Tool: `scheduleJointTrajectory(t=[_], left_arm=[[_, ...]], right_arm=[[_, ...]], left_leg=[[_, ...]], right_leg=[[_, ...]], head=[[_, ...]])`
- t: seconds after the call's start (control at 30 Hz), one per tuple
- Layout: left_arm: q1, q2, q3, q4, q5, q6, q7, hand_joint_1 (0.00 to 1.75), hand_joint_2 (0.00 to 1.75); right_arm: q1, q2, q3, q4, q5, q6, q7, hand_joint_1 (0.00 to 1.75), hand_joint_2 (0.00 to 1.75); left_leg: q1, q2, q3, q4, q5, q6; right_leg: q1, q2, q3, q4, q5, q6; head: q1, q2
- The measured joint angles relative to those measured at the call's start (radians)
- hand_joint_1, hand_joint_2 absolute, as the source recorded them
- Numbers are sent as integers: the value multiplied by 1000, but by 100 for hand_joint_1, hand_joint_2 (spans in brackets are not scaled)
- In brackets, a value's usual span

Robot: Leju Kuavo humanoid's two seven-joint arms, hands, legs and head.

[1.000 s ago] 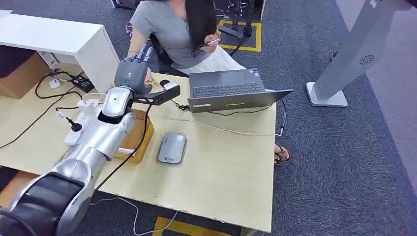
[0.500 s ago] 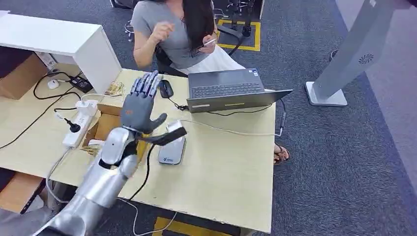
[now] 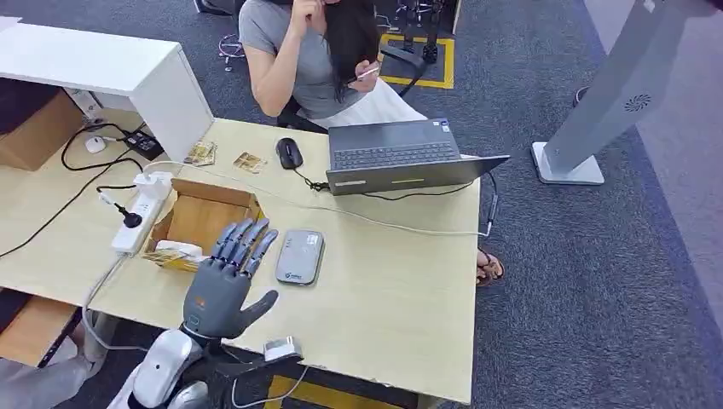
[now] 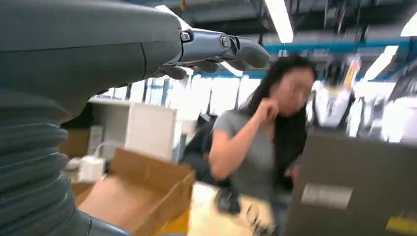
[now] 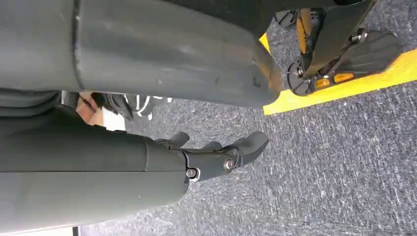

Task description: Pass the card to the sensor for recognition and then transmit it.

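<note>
Both hands hold nothing: left hand [image 3: 223, 285] spread wide, right hand [image 5: 216, 152] hanging loosely open. Card [image 3: 250, 162] lies far beyond the left fingertips; reaching over risks snagging the box [image 3: 205, 217] between them

The left hand [image 3: 223, 283] is showing a dark grey back with an orange mark. Grey-blue fingers [image 3: 247, 240] are topping it. A silver forearm [image 3: 159, 380] is carrying a black cable.
</note>
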Motion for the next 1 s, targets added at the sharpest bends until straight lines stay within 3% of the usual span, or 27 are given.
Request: scheduleJointTrajectory(t=[0.1,0.4,1.0], left_arm=[[-2,19,23,5,2,-111,46,0,175],[-55,39,72,54,9,-212,74,0,175],[-143,39,85,175,1,-268,132,0,175]], right_arm=[[0,0,-12,0,-1,0,3,0,0],[-1,0,-27,0,3,3,3,0,0],[-4,-5,-29,0,26,62,18,0,0]], left_leg=[[0,0,0,0,0,0],[0,-1,0,0,2,0],[0,-1,0,0,2,0]], right_leg=[[0,0,0,0,0,0],[0,0,0,0,1,0],[0,0,0,0,1,0]], head=[[0,0],[0,0],[0,0]])
